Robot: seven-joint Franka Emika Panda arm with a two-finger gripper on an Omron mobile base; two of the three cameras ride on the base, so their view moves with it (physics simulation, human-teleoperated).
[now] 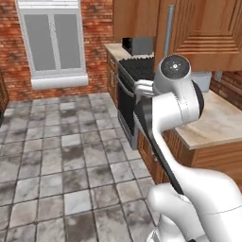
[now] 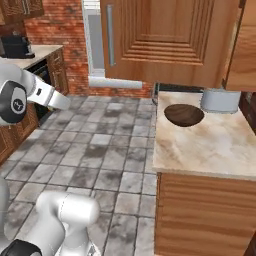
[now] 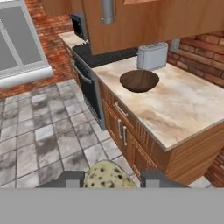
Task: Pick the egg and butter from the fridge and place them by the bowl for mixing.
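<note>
Tool (image 3: pixel 111 180) fingers close on a pale speckled egg (image 3: pixel 108 175), above the tiled floor (image 3: pixel 43 144). Ahead and to its right stands the bench (image 3: pixel 183 105), carrying the brown bowl (image 3: pixel 139 81); a silver toaster (image 3: pixel 152 55) sits just beyond the bowl.

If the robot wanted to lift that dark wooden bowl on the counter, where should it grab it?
Probably by the rim. The wide, shallow, dark brown wooden bowl sits upright and open on the beige marbled counter, too broad to span, so one finger inside and one outside, coming from above. The near rim looks safest, since the silver toaster stands close behind.
</note>
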